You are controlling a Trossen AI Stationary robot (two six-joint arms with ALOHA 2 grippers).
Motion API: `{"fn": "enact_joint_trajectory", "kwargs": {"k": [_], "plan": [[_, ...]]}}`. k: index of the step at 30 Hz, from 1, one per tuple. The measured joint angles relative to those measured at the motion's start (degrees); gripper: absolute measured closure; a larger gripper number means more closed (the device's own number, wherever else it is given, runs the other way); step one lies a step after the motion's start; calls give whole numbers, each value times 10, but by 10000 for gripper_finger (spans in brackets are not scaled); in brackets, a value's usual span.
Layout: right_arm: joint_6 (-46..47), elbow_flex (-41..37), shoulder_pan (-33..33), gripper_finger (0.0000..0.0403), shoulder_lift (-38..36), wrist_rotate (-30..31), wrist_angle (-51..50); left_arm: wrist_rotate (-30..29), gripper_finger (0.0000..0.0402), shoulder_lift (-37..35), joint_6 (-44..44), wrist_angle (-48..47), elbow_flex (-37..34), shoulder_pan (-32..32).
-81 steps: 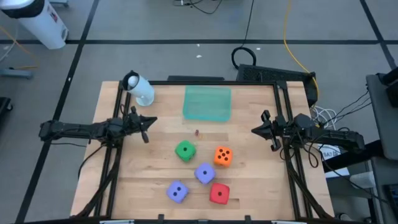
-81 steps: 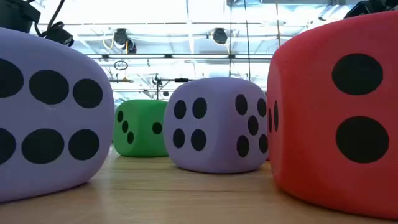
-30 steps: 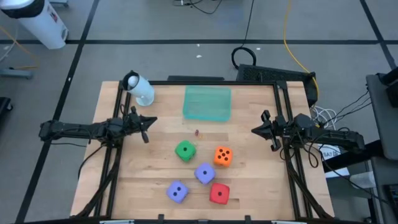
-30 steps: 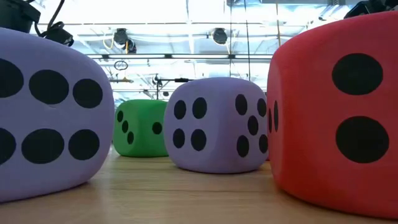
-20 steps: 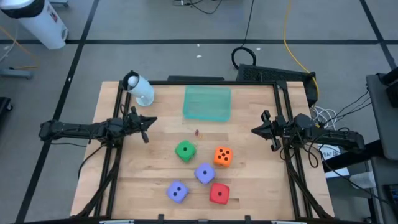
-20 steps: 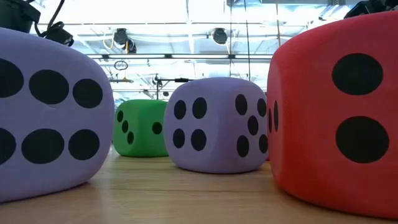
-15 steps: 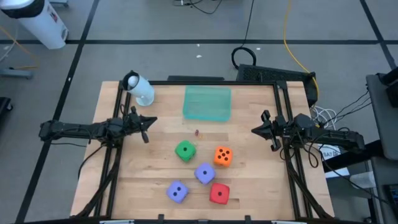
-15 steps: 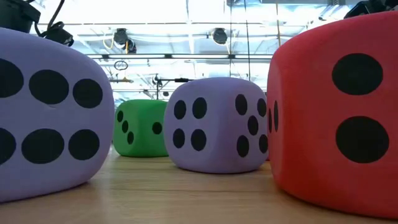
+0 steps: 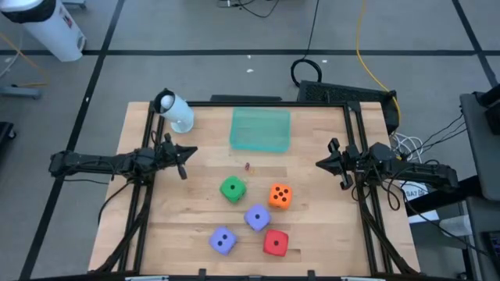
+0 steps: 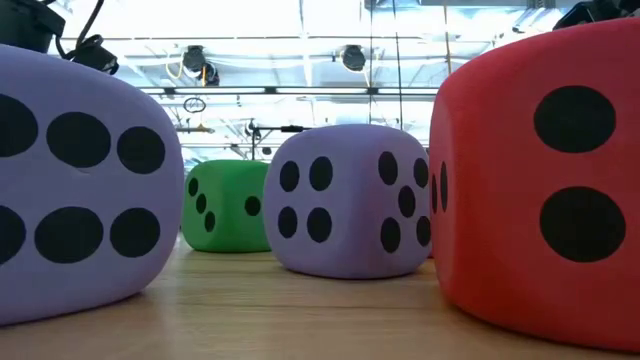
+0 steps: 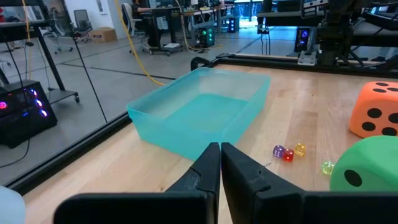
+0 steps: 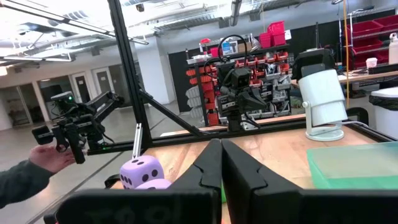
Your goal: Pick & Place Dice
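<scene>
Five dice rest on their bottom faces on the wooden table: green (image 9: 232,189), orange (image 9: 280,196), one purple (image 9: 257,218), another purple (image 9: 223,241) and red (image 9: 275,243). In the low view the near purple die (image 10: 70,180), the green die (image 10: 225,205), the middle purple die (image 10: 350,200) and the red die (image 10: 540,180) fill the picture. My left gripper (image 9: 187,154) hovers shut at the table's left edge, and my right gripper (image 9: 320,163) hovers shut at the right edge. Both are well clear of the dice.
A translucent green tray (image 9: 261,129) sits at the table's far middle. A few tiny coloured dice (image 11: 287,152) lie between it and the green die. A white device (image 9: 175,111) stands at the far left corner. A person's hand (image 12: 43,158) holds a dark device beyond the table.
</scene>
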Motion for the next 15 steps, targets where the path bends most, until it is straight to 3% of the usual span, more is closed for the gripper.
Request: {"fn": "enact_joint_trajectory", "kwargs": {"k": [9,15], "plan": [[0,0,0,403,0,0,5,0,376,0,0,16,-2,0],[0,0,0,403,0,2,5,0,376,0,0,100,-3,0]]}}
